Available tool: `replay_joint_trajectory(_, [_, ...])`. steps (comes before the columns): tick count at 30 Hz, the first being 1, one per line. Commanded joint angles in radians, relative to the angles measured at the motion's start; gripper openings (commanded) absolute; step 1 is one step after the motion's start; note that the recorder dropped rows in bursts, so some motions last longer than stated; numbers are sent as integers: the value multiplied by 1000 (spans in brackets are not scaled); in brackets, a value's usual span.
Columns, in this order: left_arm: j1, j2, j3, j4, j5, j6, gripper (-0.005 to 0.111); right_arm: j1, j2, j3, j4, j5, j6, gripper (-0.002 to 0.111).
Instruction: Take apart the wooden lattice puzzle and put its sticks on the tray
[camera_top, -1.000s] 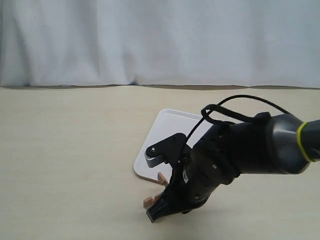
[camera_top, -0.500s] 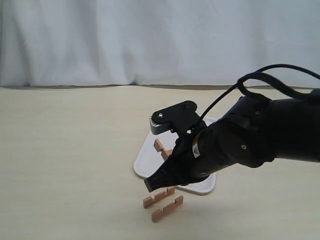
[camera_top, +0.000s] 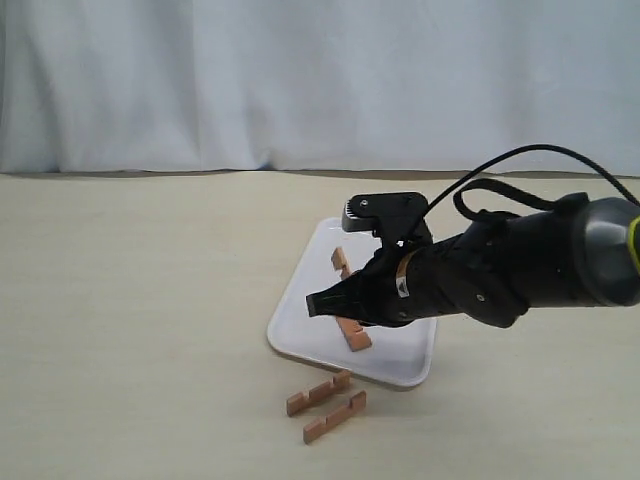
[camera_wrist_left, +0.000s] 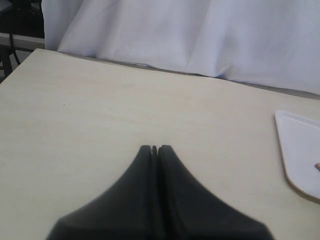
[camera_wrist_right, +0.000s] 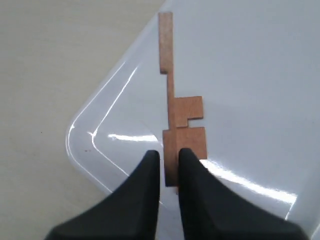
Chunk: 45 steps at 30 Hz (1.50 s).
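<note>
Here, the right hand (camera_wrist_right: 169, 160) pinches a notched stick (camera_wrist_right: 172, 107) above the tray (camera_wrist_right: 260, 75), long axis pointing away from the hand, gripped end hidden. Two sticks (camera_top: 319, 392) lie parallel just off the tray. Left hand (camera_wrist_left: 155, 148) clenched.

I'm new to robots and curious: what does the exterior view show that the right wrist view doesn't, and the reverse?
Only the exterior view: two loose sticks on the table, part of the arm, the curtain. Only the right wrist view: the hand closed on the end of a single stick, notches clear. Both: the tray, the hand, that stick.
</note>
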Motion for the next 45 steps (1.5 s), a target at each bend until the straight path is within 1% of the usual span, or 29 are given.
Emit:
replay_joint_trajectory(1, [-7,-2,2,-1,-11,-3,0,-21,11,-1,-2,-32,16,38])
replay_joint_trajectory(4, [-7,-2,2,-1,-11,-3,0,-21,3,-1,-2,-30,21,56])
replay_joint_trajectory(6, [-7,-2,2,-1,-11,-3,0,-19,-12,-1,-2,-21,21,61])
replay_joint_trajectory(11, [-7,-2,2,-1,-11,-3,0,-19,-85,-1,1,77,21,60])
replay_joint_trajectory(18, [-7,-2,2,-1,-11,-3,0,-19,-195,-1,15,285,-12,60])
replay_joint_trajectory(20, [-7,-2,2,-1,-11,-3,0,-19,-207,-1,49,326,-60,60])
replay_joint_trajectory(23, [-7,-2,2,-1,-11,-3,0,-19,-210,-1,168,370,-225,60])
replay_joint_trajectory(25, [-7,-2,2,-1,-11,-3,0,-19,-210,-1,248,375,-302,60])
replay_joint_trajectory(28, [-7,-2,2,-1,-11,-3,0,-19,-210,-1,313,377,-369,60])
replay_joint_trajectory(33, [-7,-2,2,-1,-11,-3,0,-19,-210,-1,326,381,-379,60])
replay_joint_trajectory(37, [-7,-2,2,-1,-11,-3,0,-15,-210,-1,429,373,-411,60])
replay_joint_trajectory(39, [-7,-2,2,-1,-11,-3,0,2,-210,-1,479,366,-504,60])
replay_joint_trajectory(42, [-7,-2,2,-1,-11,-3,0,62,-210,-1,521,338,-643,60])
replay_joint_trajectory(45, [-7,-2,2,-1,-11,-3,0,145,-210,-1,523,304,-661,60])
